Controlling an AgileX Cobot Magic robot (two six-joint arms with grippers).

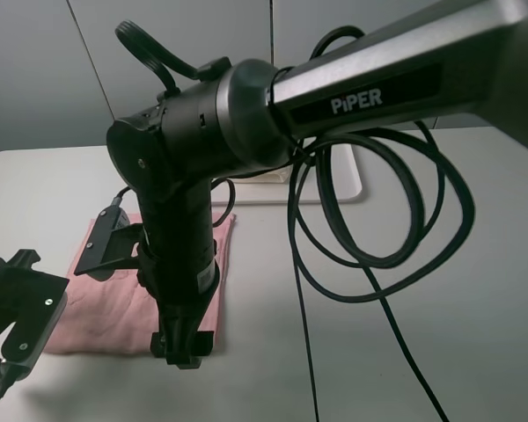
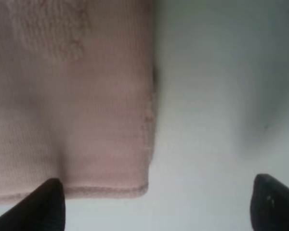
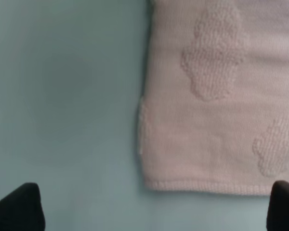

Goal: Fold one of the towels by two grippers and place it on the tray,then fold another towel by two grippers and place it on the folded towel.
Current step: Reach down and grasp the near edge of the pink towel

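Note:
The pale pink towel (image 1: 114,308) lies flat on the table at the front left. My right arm reaches across the middle, and its gripper (image 1: 183,347) hangs open over the towel's near right corner. In the right wrist view that corner of the pink towel (image 3: 216,106) sits between the spread fingertips of the gripper (image 3: 151,207). My left gripper (image 1: 18,303) stands open at the towel's near left corner. In the left wrist view the gripper (image 2: 159,207) straddles the towel's (image 2: 72,96) hemmed corner. Neither holds anything. Part of the white tray (image 1: 345,180) shows at the back. The cream towel is hidden behind the arm.
The right arm's thick black body (image 1: 211,132) and its looping cables (image 1: 378,255) block much of the middle of the exterior high view. Bare white table (image 1: 440,334) lies to the right of the pink towel. A grey wall (image 1: 35,79) stands behind the table.

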